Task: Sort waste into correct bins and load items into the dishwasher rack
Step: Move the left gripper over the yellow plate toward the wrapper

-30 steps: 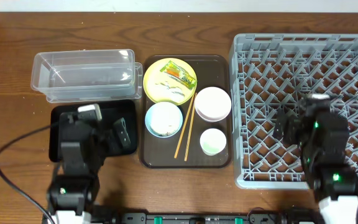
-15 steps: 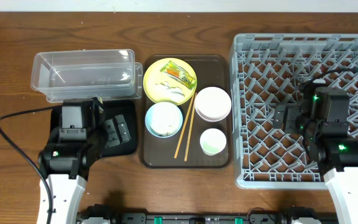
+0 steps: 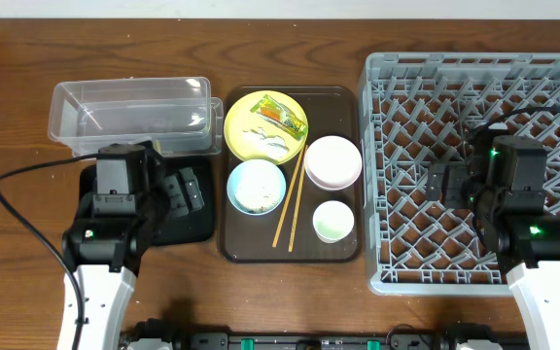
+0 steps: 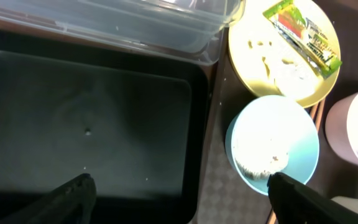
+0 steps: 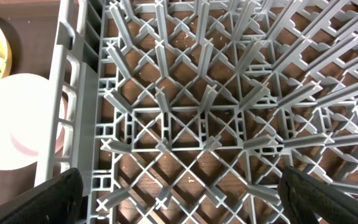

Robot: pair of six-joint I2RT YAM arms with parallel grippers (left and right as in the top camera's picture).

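Note:
The yellow plate holds the yellow-green wrapper and rice scraps. The light blue bowl holds white scraps. The white bowl, cup and chopsticks lie on the brown tray. My left gripper is open and empty above the black tray, in front of the clear tub. In the left wrist view the gripper hangs over the black tray, with the blue bowl and wrapper to the right. My right gripper is open and empty over the grey rack. It shows in the right wrist view.
The brown serving tray sits between the bins and the rack. The rack's left wall stands between my right gripper and the white bowl. The rack's upright pegs fill its floor. Cables trail beside both arms.
Both arms have stayed in roughly the same places, the left over the black tray, the right over the rack. Since half a second ago, only a slight left-arm shift.

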